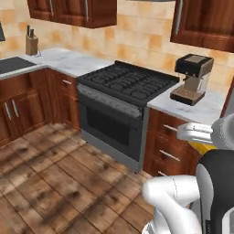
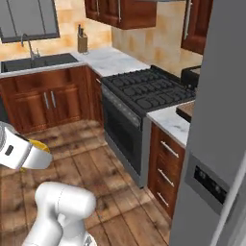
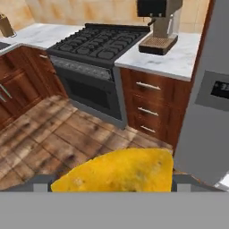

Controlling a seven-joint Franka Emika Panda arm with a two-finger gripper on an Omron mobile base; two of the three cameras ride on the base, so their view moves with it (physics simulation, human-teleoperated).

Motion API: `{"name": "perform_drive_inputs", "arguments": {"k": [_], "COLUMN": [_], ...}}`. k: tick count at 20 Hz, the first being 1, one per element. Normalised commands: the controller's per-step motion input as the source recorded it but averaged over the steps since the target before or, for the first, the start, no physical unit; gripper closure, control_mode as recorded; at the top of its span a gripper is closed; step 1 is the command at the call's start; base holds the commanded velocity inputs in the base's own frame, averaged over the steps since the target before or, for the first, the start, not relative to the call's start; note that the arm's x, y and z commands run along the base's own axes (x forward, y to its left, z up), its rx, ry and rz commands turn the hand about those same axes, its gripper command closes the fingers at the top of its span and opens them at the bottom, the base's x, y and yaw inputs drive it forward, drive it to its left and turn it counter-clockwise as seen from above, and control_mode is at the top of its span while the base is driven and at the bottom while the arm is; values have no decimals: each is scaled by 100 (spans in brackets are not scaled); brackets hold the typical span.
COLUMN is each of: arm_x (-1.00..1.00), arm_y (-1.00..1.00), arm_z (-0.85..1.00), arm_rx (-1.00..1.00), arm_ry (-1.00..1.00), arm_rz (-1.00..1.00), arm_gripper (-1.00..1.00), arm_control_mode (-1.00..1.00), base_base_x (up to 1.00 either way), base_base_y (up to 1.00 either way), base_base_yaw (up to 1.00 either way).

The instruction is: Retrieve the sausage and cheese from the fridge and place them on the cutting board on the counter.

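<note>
Cheese [image 3: 118, 172] sits clamped between the wide-set jaws of the gripper [image 3: 112, 181], out of the fridge [image 2: 218, 144] and over the floor, so it's mid-carry, and next comes finding the board on the counter [image 3: 179, 58]

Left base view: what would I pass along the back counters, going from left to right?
Sink → knife block → counter → stove → coffee machine.
</note>
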Motion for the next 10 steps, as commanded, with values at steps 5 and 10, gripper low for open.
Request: {"name": "perform_drive_inputs", "arguments": {"k": [5, 10], "arm_x": [0, 0], "arm_y": [0, 0], "arm_z": [0, 0], "arm_rx": [0, 0], "arm_ry": [0, 0], "arm_rz": [0, 0], "arm_gripper": [100, 100], "arm_control_mode": [100, 100], "base_base_x": [7, 64], "base_base_y": [6, 2], "base_base_yaw": [100, 89]}}
